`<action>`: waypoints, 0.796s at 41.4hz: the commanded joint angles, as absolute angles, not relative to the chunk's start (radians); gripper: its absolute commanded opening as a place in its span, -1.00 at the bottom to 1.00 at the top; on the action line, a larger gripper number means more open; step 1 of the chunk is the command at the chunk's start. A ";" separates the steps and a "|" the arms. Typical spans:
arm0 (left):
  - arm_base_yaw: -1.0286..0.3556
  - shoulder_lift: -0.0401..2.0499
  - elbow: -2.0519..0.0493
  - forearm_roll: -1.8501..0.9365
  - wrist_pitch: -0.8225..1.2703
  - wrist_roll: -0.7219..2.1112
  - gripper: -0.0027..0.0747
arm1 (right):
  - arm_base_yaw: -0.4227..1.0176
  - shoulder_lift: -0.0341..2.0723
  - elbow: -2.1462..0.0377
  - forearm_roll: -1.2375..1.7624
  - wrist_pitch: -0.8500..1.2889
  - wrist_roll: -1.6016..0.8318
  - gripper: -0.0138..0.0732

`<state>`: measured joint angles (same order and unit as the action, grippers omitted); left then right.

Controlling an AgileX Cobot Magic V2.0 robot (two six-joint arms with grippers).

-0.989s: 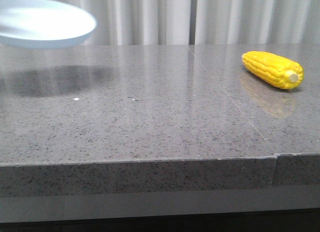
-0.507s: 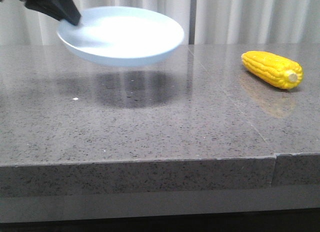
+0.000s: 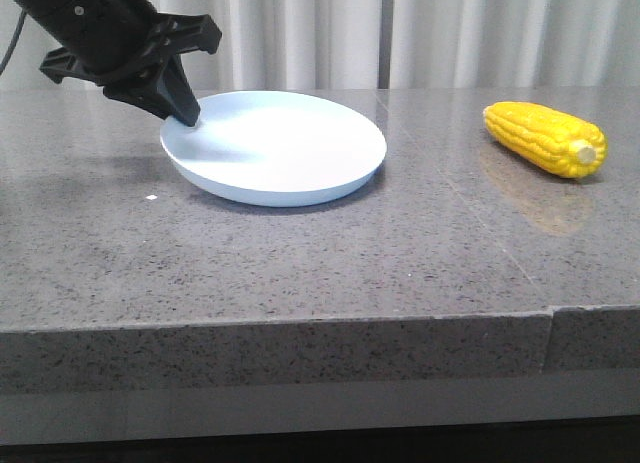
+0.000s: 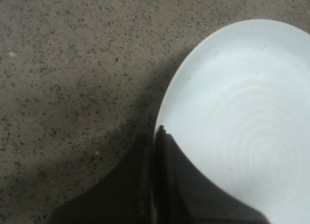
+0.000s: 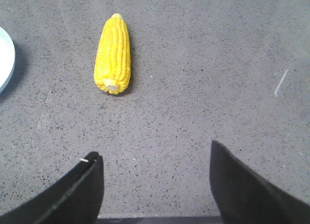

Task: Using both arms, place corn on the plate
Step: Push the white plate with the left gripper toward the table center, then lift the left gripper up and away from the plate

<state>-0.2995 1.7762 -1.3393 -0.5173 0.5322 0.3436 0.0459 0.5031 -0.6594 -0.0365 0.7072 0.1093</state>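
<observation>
- Front view: the round, shallow, pale blue-white plastic plate (image 3: 275, 148) sat on the speckled grey stone table (image 3: 300, 253), left of centre. The black left gripper (image 3: 185, 115) had its pointed fingers clamped on the plate's left rim. The bright yellow corn cob with rows of kernels (image 3: 545, 138) lay on the table well apart to the right, pale cut stem end toward the camera. The right arm was not visible here.
- Left wrist view: the left gripper's fingers (image 4: 160, 180) were pressed together over the plate's rim (image 4: 167, 100), one above and one below, so it was grasping the plate. The plate's inside was bare; no corn on it.
- Right wrist view: the right gripper (image 5: 155, 185) hovered over the table with its two black fingers spread wide and nothing between them. The cob (image 5: 113, 53) lay ahead of it, untouched; a sliver of the plate's edge (image 5: 5, 59) showed at the frame's side.
- Progress, judged: plate apparently positioned; releasing it, picking the cob and placing it remained.
</observation>
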 commanded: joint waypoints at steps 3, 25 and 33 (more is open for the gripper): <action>-0.307 1.736 -1.366 -0.547 0.476 0.345 -0.70 | 0.043 0.516 -0.693 -0.049 0.640 0.101 0.47; -0.316 1.648 -1.376 -0.438 0.547 0.345 0.40 | 0.043 0.516 -0.693 -0.049 0.640 0.101 0.47; -0.364 1.486 -1.320 -0.311 0.571 0.345 0.40 | 0.043 0.516 -0.693 -0.049 0.640 0.101 0.47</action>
